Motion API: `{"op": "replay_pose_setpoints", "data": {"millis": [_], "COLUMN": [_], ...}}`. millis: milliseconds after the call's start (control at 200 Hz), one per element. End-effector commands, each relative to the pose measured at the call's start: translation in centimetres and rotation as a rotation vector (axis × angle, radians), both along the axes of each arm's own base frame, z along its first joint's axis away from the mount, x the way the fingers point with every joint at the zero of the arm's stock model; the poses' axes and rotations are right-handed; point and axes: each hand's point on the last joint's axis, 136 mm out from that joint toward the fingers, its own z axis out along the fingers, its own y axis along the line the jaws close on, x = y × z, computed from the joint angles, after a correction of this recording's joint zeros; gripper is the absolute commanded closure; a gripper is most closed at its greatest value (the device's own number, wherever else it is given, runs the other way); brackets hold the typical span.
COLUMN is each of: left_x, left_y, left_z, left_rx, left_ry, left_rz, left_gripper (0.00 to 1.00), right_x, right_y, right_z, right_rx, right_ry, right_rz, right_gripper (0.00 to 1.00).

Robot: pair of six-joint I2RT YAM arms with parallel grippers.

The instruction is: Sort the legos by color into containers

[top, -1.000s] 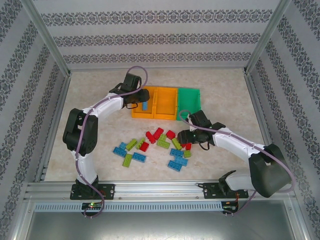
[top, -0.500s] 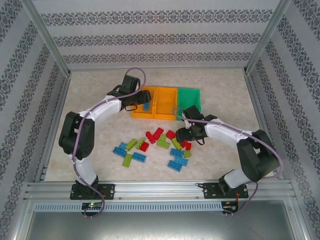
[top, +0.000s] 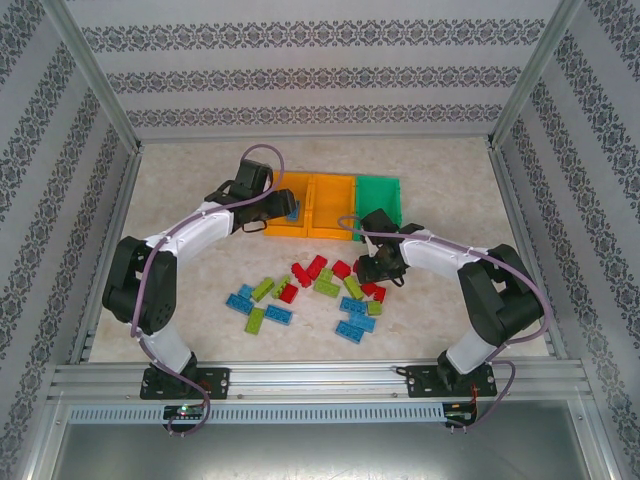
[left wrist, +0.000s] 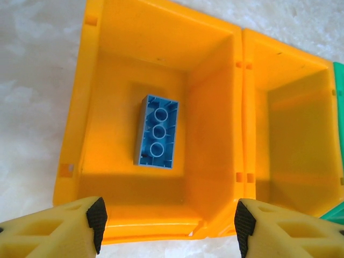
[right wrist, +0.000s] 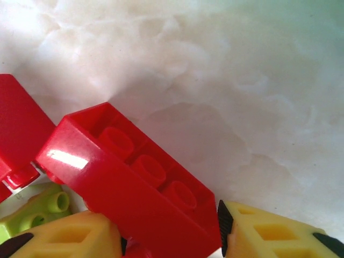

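Patterned wallpaper (top: 320, 80) is seen on three sides, and a pale marbled bench (top: 450, 190) is spread out beneath both arms. Three containers are lined up edge to edge at the far middle of the bench: a left orange container (top: 287, 228), a middle orange container (top: 330, 205) and a green container (top: 378, 198). Over on the left, the left pincer (top: 288, 207) is held above the left orange container. From the wrist its fingers (left wrist: 91, 215) are seen well apart, nothing is gripped between them, and the container's near rim is framed in the gap. One blue brick (left wrist: 157, 131) is found lying on that container's floor, turned underside up and clear of all four walls. Nearer the arms, the loose legos (top: 279, 315) are scattered in a band of red, blue and green across the middle of the bench, apart from the containers. The right pincer (top: 385, 270) is lowered onto the right end of that scatter, just in front of the green container. From its wrist, a red brick (right wrist: 134, 183) is seen between the pads (right wrist: 224, 220), tilted, its hollow underside shown to the camera. A second red brick (right wrist: 19, 129) is seen just beside it on the left, and a green brick (right wrist: 37, 209) is tucked below. Whether the brick is clamped or lifted off the bench cannot be told.
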Motion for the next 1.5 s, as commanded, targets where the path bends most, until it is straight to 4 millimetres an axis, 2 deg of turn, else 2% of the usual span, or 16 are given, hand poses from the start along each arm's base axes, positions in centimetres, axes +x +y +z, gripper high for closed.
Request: {"op": "replay_pose_setpoints", "data": {"millis": [0, 170, 240, 330, 475, 560, 784, 1049, 1179, 1289, 1494], "left_x": [-0.4, -0.9, -1.2, -1.5, -2.0, -2.2, -2.6, -2.6, -2.6, -2.7, -3.4], "left_y": [-0.2, 0.1, 0.3, 0.6, 1.0, 1.2, 1.4, 1.4, 1.3, 1.4, 1.8], "left_z": [0.9, 0.2, 0.1, -0.1, -0.3, -0.5, -0.9, -0.9, -0.9, -0.9, -1.1], "left_rx": [-0.006, -0.003, 0.001, 0.008, 0.024, 0.030, 0.036, 0.035, 0.029, 0.030, 0.039], "left_ry": [-0.022, -0.008, -0.005, -0.001, 0.005, 0.008, 0.019, 0.014, 0.013, 0.013, 0.022], "left_rz": [0.007, 0.017, 0.020, 0.026, 0.031, 0.032, 0.032, 0.033, 0.034, 0.035, 0.040], "left_gripper": [0.34, 0.34, 0.34, 0.34, 0.33, 0.33, 0.33, 0.33, 0.33, 0.33, 0.33], "right_x": [0.5, 0.7, 0.8, 1.0, 1.5, 1.7, 1.7, 2.2, 3.5, 5.4, 9.1], "right_y": [0.0, 1.9, 2.0, 2.0, 1.8, 1.5, 0.1, -1.4, -2.5, -3.1, -3.8], "right_z": [0.8, 0.8, 0.5, 0.4, 0.8, 1.1, 1.7, 4.3, 6.0, 7.4, 7.7], "right_rx": [-0.017, 0.049, 0.039, 0.032, 0.023, 0.014, 0.007, 0.031, 0.067, 0.096, 0.112], "right_ry": [-0.031, -0.038, -0.025, -0.027, -0.055, -0.076, -0.100, -0.173, -0.210, -0.234, -0.241], "right_rz": [-0.012, 0.057, 0.061, 0.062, 0.061, 0.049, -0.013, -0.073, -0.136, -0.177, -0.238], "right_gripper": [0.55, 0.56, 0.57, 0.64, 0.80, 0.84, 0.86, 0.85, 0.85, 0.84, 0.83]}}
